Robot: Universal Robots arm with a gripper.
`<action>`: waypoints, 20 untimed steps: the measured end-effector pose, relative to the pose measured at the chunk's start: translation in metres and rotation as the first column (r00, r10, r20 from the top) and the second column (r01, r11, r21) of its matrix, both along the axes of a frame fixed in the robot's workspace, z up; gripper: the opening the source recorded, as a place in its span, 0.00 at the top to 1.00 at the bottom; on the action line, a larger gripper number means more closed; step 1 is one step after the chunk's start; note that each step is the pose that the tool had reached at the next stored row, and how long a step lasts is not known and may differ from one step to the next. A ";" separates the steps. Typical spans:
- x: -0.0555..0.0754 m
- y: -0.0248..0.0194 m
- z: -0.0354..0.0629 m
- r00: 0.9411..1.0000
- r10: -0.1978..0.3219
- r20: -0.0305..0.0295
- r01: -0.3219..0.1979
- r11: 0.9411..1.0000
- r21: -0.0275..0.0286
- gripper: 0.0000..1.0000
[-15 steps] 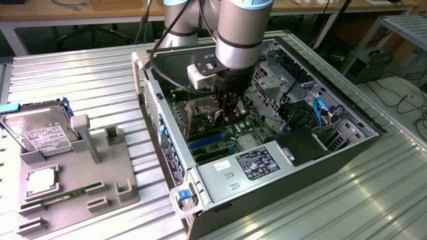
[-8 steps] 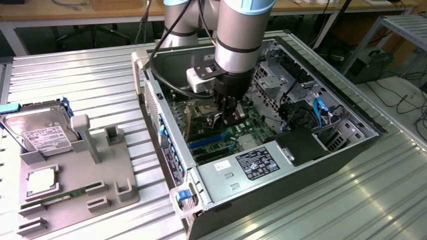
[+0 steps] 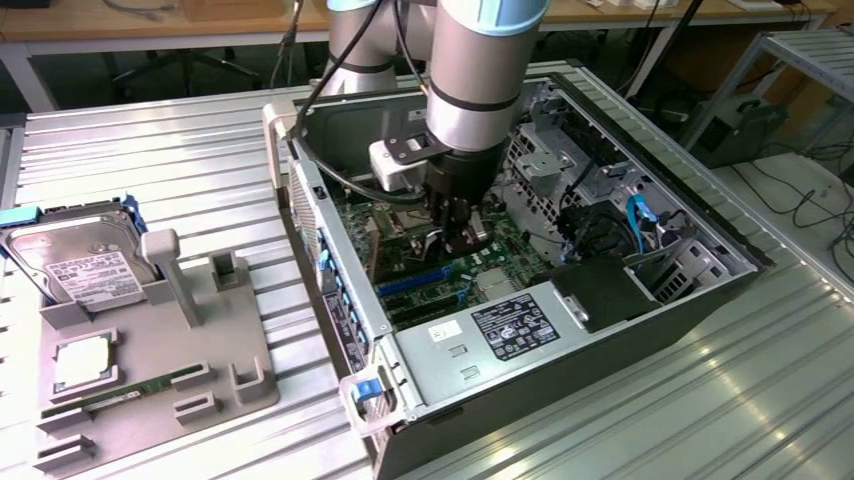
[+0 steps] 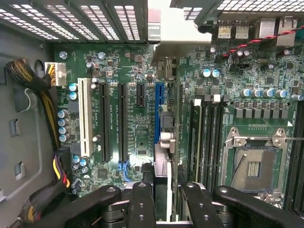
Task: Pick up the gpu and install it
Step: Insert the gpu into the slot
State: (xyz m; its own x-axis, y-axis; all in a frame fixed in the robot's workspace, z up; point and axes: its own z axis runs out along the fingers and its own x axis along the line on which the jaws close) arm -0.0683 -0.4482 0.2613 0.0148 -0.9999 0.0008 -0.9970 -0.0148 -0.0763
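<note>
Black fingers of the gripper are clamped on the gpu, and we're deep inside the computer case now! The card is held edge-on, hanging over the green motherboard, its thin edge running right alongside the blue expansion slot. In the exterior view the arm plunges straight down into the open case, gripper low over the motherboard, close to the slots.

So where are we? The pick-up looks done, since the card is in the grip and well away from the grey parts tray beside the case, where the hard drive, a CPU and a green RAM stick are parked. What's left, by my reading, is the seating itself: whether the card's edge has already entered the blue slot I cannot tell, and the grip has not let go.
</note>
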 end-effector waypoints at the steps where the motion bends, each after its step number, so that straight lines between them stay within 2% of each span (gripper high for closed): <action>1: -0.001 0.0000 -0.0002 1.000 0.000 0.000 0.000 1.000 0.000 0.73; 4: -0.001 -0.0007 -0.0004 1.000 0.000 0.000 0.000 1.000 0.000 0.73; 8: -0.003 -0.0055 -0.0004 1.000 0.000 0.001 0.000 1.000 0.000 0.73; 9: -0.005 -0.0057 -0.0005 1.000 0.000 0.006 0.000 1.000 0.000 0.73; 10: -0.006 -0.0056 -0.0010 1.000 0.000 0.015 0.000 1.000 0.000 0.73; 11: -0.006 -0.0056 -0.0017 1.000 -0.001 0.021 0.001 1.000 0.000 0.73; 13: -0.007 -0.0056 -0.0030 1.000 -0.004 0.024 0.004 1.000 0.000 0.73; 20: -0.008 -0.0057 -0.0050 0.999 -0.033 0.023 0.033 0.999 0.000 0.73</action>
